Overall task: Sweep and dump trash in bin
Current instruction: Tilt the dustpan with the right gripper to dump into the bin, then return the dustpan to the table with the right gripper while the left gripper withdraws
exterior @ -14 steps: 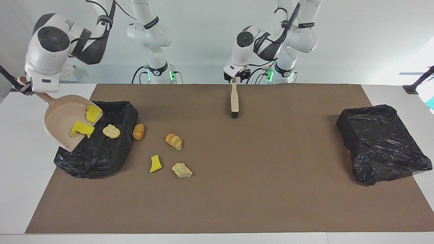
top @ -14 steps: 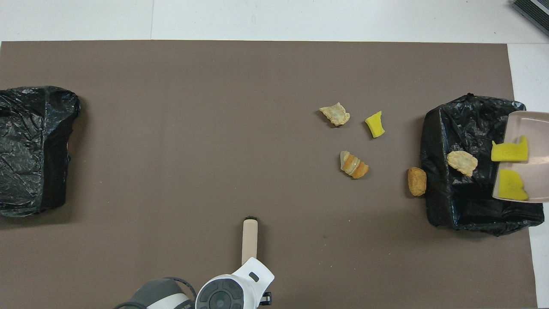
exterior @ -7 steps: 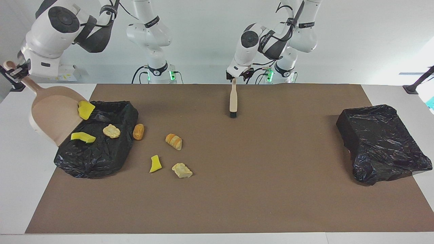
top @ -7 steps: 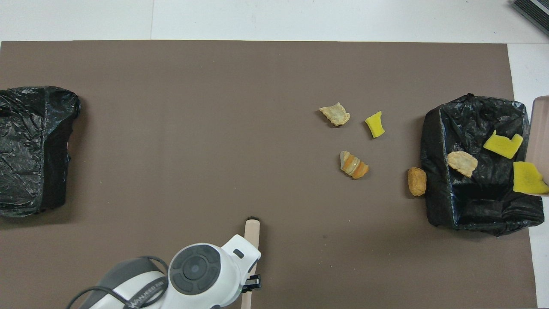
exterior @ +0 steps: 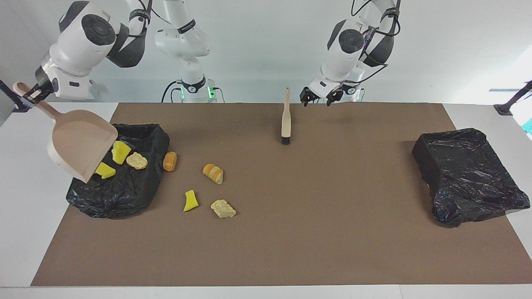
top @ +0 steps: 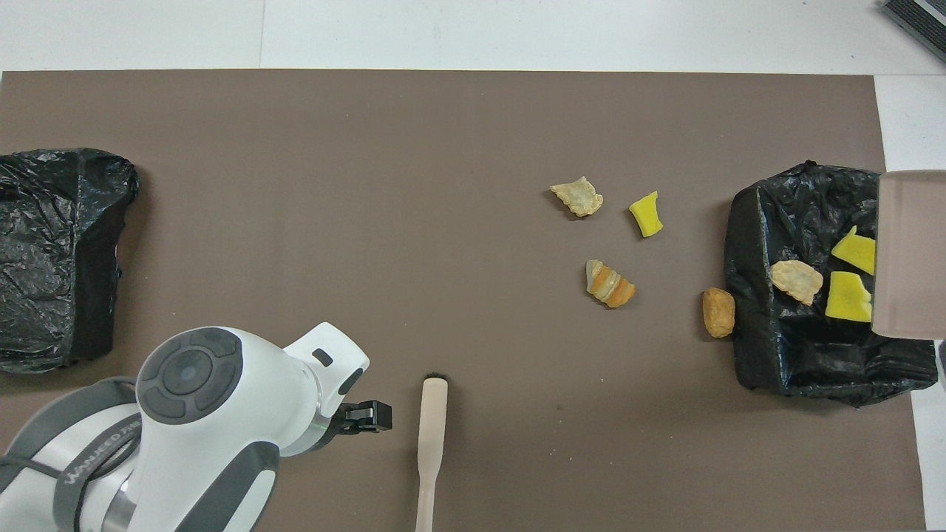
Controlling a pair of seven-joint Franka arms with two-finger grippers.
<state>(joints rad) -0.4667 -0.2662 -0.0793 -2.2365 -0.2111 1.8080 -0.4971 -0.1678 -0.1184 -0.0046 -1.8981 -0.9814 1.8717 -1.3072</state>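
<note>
While I am hanging my left jaws [exterior: 318, 97] apart and empty in the facing view, over the mat's edge at the robots' end, the beige brush [exterior: 286, 117] is lying just beside them, untouched, black bristles pointing away from the robots. My right jaws [exterior: 32, 94] are staying clamped on the handle of the beige dustpan [exterior: 79, 143], which is tilting mouth-down over the black-lined bin [exterior: 124, 191] at the right arm's end of the desk [exterior: 16, 232]. Three pieces of the trash [exterior: 120, 152] are lying inside the bin: two bright yellow foam chunks and one pale golden pastry lump. Four more are sitting on the brown mat [exterior: 291, 232]: an orange-brown lump touching the bin's wall, a striped croissant-like piece, a curved yellow foam scrap and a pale crumpled lump, farthest from the robots. A second black bin [exterior: 469, 178] is resting at the left arm's end.

Seen from overhead, my left jaws [top: 369, 417] are showing dark tips beside the brush [top: 431, 443]. The dustpan [top: 909, 255] is covering the bin's [top: 768, 355] outer edge, with the trash [top: 846, 295] partly under its lip. My right jaws are falling outside this view.
</note>
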